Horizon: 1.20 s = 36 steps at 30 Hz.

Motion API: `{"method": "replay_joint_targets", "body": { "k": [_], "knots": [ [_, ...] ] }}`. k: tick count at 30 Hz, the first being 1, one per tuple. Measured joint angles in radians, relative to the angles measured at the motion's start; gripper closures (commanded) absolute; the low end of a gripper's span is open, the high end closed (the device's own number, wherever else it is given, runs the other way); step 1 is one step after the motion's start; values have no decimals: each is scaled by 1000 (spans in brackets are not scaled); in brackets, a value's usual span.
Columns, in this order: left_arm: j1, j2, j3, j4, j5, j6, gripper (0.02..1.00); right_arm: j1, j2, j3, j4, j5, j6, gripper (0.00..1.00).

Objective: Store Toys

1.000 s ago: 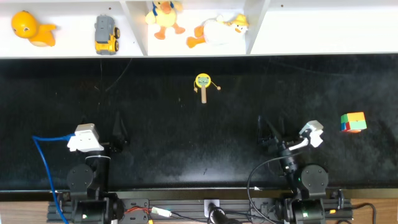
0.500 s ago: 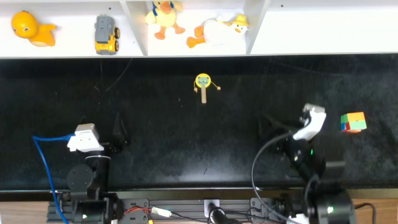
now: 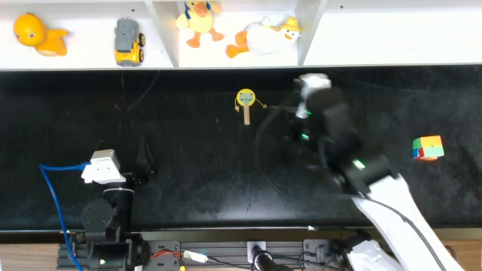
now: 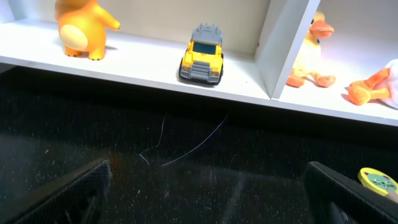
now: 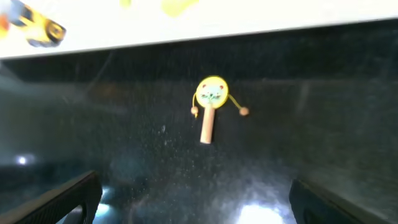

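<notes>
Right gripper [image 5: 198, 208] splayed open near yellow rattle [image 5: 211, 106], bare black mat [image 3: 188, 143] all around it, white shelf [image 3: 241, 68] edge just beyond, left gripper [image 4: 208, 193] open, well back.

We've got a black tabletop [image 3: 188, 150] with just two toys lying on it: a little yellow rattle drum [image 3: 246, 100] near the back middle and a multicoloured cube [image 3: 427, 148] well off to the right. Along the back edge sits a white shelf [image 3: 376, 30]. Its left compartment holds an orange animal figure and a yellow truck [image 3: 128, 41], and its middle one holds a yellow plush duck [image 3: 199, 21] beside a white plush duck [image 3: 267, 38] on its side.
</notes>
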State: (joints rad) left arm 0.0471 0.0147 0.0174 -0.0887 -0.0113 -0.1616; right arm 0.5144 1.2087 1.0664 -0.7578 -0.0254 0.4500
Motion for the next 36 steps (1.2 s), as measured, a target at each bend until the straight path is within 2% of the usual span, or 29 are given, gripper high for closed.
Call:
{"method": "replay_joint_targets", "body": {
  "k": [8,17,29,36],
  "knots": [
    [0,0,0,0,0,0,23,80,370,168,-118,55,103,3],
    [0,0,0,0,0,0,20,116,617,340,-156,58,160,27],
    [0,0,0,0,0,0,20,114,743,343,-96,60,178,172],
    [0,0,0,0,0,0,20,114,793,351,-62,67,167,321]
  ]
}}
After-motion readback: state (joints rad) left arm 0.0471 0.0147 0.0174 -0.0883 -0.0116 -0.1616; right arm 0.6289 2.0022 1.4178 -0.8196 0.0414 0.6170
